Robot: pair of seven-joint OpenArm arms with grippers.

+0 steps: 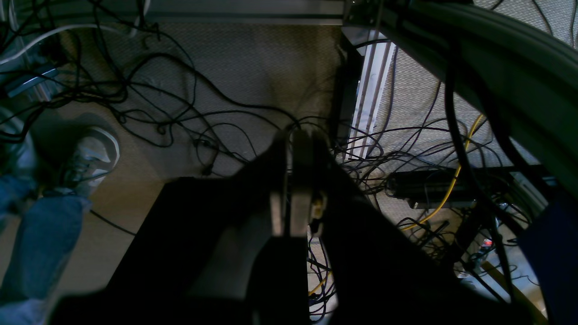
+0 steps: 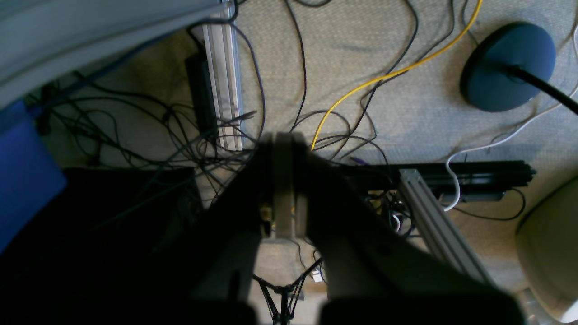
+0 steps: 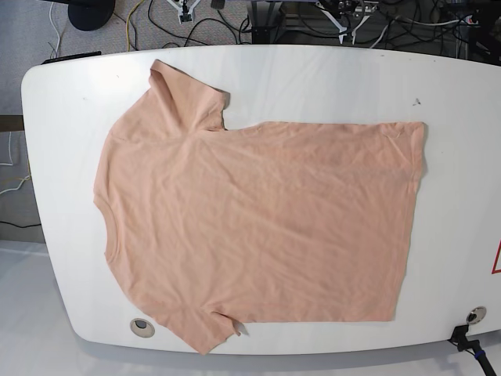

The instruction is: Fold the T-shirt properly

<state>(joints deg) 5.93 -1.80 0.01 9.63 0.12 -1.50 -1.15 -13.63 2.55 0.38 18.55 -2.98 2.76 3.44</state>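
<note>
The peach T-shirt [image 3: 258, 219] lies flat and spread on the white table [image 3: 313, 78] in the base view, neck to the left, hem to the right, one sleeve at the far edge and one at the near edge. My left gripper shows at the top edge of the base view. My left gripper [image 1: 295, 135] is shut and empty, hanging over the floor beside the table. My right gripper [image 2: 282, 137] is also shut and empty, over the floor. The shirt does not show in either wrist view.
Tangled cables [image 1: 180, 113] and a yellow cable [image 2: 384, 74] cover the carpet. Aluminium frame rails [image 2: 223, 81] run under the table. A round lamp base [image 2: 510, 65] and a person's shoe [image 1: 92, 155] stand nearby.
</note>
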